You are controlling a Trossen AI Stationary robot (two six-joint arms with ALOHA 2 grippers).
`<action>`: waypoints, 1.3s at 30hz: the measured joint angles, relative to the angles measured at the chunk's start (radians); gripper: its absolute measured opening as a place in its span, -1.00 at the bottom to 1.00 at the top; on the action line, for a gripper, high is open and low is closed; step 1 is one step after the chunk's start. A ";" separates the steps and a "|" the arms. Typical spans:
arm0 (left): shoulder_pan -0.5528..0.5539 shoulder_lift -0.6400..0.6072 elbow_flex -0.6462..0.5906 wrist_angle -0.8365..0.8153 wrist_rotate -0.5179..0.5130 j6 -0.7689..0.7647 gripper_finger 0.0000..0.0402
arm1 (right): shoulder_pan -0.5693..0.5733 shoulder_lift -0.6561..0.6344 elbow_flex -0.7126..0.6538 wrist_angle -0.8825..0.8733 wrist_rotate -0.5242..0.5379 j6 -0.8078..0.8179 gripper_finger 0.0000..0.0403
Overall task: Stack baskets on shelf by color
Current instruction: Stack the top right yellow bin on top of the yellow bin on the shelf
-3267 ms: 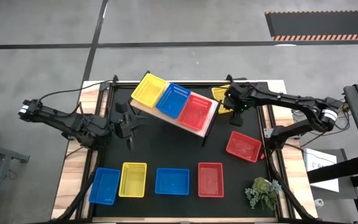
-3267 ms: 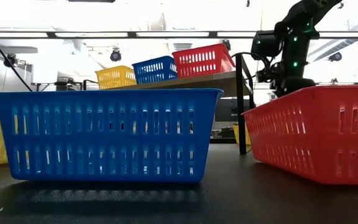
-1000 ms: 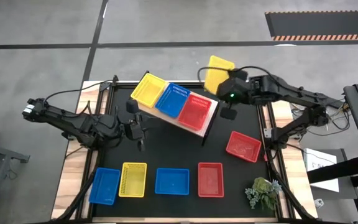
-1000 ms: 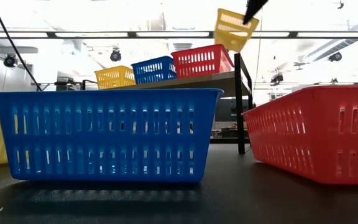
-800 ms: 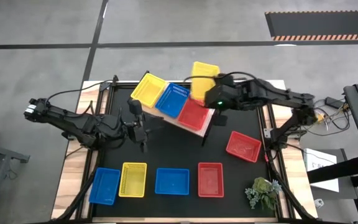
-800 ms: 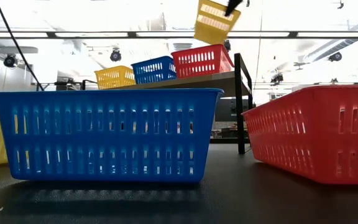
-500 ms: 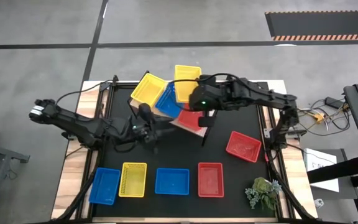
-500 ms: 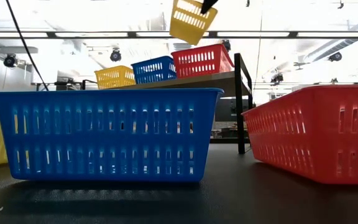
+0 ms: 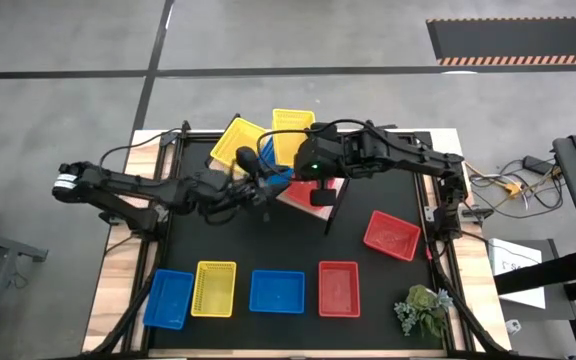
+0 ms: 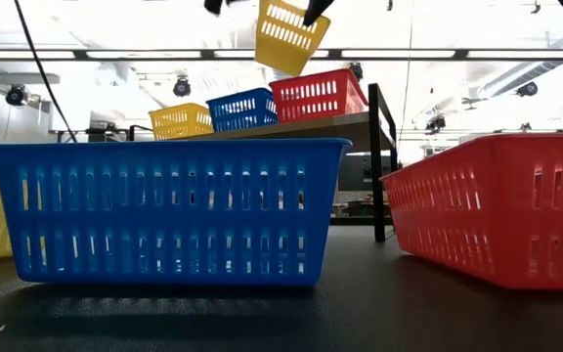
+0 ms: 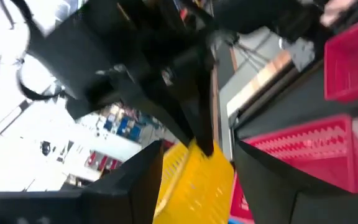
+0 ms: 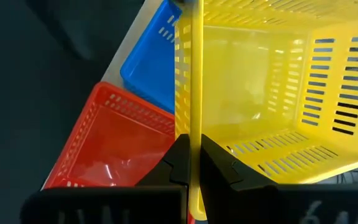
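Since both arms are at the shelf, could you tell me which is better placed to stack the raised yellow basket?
Right: its claw grips the raised yellow basket by the rim.

A black-topped counter (image 9: 298,250) with pale wooden edges stands on a grey concrete floor (image 9: 68,60). A small green artificial plant (image 9: 423,308) sits at one near corner of the counter. A black mat with striped edging (image 9: 518,38) lies on the floor beyond. Long ceiling lights (image 10: 164,54) run overhead.
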 joint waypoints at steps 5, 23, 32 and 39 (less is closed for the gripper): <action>0.042 0.033 0.000 0.002 0.001 -0.011 -0.19 | 0.000 0.000 -0.001 -0.002 0.001 0.000 -0.96; 0.076 0.034 -0.005 -0.038 0.009 -0.082 -0.49 | 0.050 0.033 -0.005 0.028 0.061 -0.102 -0.96; 0.076 0.035 -0.011 -0.054 0.010 -0.079 -0.91 | 0.050 0.034 -0.005 0.040 0.061 -0.103 -0.96; 0.078 0.035 -0.011 -0.053 0.016 -0.055 -0.99 | 0.050 0.034 -0.005 0.058 0.048 -0.104 -0.79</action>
